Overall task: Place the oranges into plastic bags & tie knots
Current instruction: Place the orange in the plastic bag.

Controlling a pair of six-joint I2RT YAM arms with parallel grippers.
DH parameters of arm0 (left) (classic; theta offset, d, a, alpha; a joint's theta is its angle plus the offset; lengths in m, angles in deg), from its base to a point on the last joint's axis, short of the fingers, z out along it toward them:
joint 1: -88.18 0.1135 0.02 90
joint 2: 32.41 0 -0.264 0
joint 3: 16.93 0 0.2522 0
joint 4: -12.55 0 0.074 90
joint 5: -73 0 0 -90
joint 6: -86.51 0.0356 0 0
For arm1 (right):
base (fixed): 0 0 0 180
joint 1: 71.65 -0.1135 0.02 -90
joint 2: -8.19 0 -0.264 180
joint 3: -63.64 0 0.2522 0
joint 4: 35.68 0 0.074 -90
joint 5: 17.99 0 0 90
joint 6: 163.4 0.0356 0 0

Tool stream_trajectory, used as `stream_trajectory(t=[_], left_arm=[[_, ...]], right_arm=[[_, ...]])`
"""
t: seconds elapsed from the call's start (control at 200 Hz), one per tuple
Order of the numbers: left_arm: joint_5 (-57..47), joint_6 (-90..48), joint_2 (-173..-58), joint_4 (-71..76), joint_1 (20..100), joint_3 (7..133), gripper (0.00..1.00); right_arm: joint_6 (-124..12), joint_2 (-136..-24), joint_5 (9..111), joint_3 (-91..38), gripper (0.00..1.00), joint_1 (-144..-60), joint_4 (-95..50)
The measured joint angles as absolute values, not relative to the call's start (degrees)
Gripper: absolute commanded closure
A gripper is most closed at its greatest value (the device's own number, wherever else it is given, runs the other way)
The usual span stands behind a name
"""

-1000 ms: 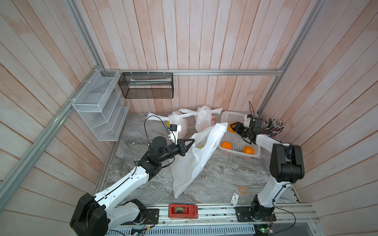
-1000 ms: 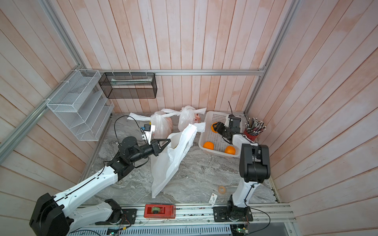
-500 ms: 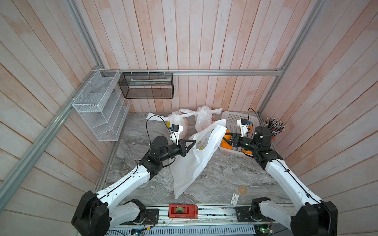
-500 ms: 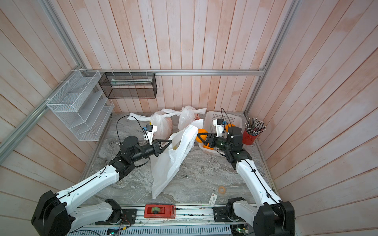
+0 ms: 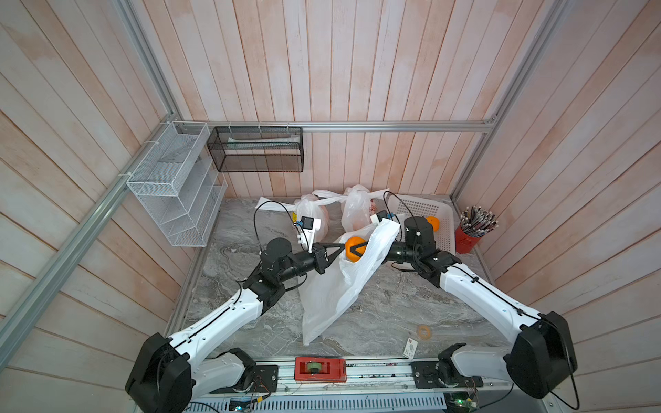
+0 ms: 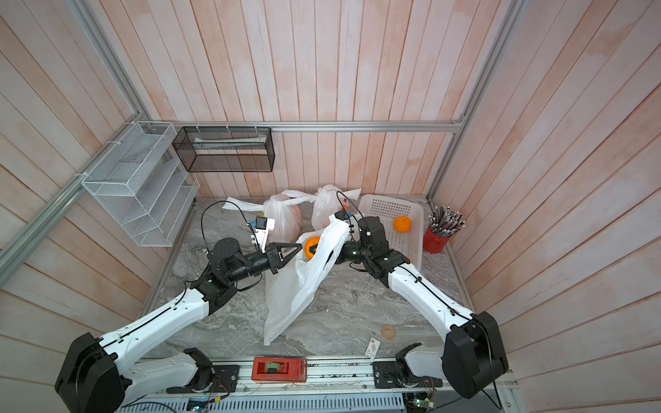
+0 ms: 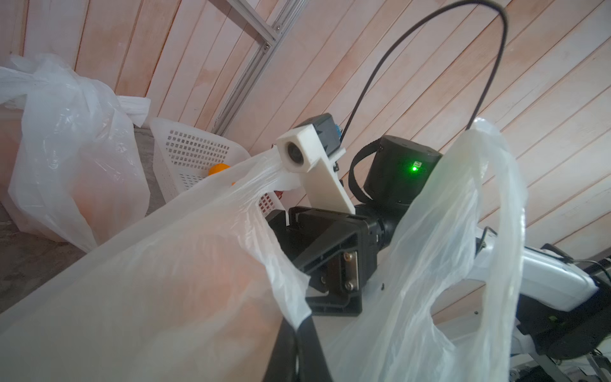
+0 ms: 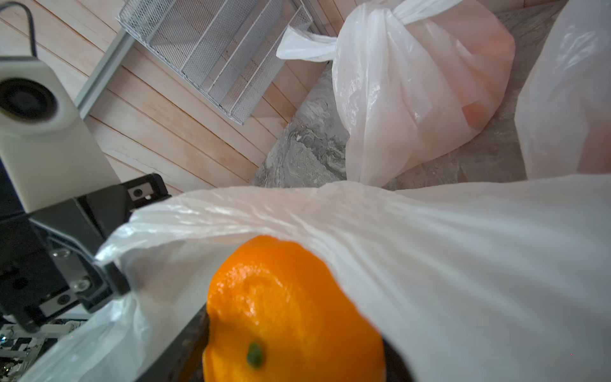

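An open plastic bag [image 5: 332, 293] was held up by its rim, on which the left end effector [image 5: 340, 247] was clenched; its lower end trailed on the tabletop [image 5: 393, 307]. An orange [image 5: 352, 248] was seen in the bag's mouth, between the fingers of the right end effector [image 5: 358, 251]; whether it was gripped or let go could not be told. Two knotted bags [image 5: 313, 218] stood behind. A second orange [image 5: 432, 222] lay in the white basket [image 5: 418, 209].

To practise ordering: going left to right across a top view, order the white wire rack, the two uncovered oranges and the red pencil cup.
White wire rack, bag-mouth orange, basket orange, red pencil cup.
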State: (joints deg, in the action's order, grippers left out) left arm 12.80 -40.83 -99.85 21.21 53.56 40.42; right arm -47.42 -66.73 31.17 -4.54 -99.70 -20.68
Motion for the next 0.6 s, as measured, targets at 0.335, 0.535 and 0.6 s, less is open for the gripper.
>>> stream_trajectory(t=[0.335, 0.535, 0.6], left_arm=[[11.0, -41.1, -100.6, 22.3, 53.6, 40.0, 1.00], [9.9, -41.5, -101.0, 22.5, 53.7, 39.1, 1.00], [9.4, -41.7, -101.0, 22.6, 53.8, 38.6, 1.00]], right_arm=[[-49.5, -64.8, 34.9, -5.7, 0.05, -99.7, -17.7], [-49.6, -63.5, 37.5, -5.7, 0.33, -99.5, -15.5], [-49.6, -62.5, 38.5, -5.4, 0.38, -99.3, -14.5]])
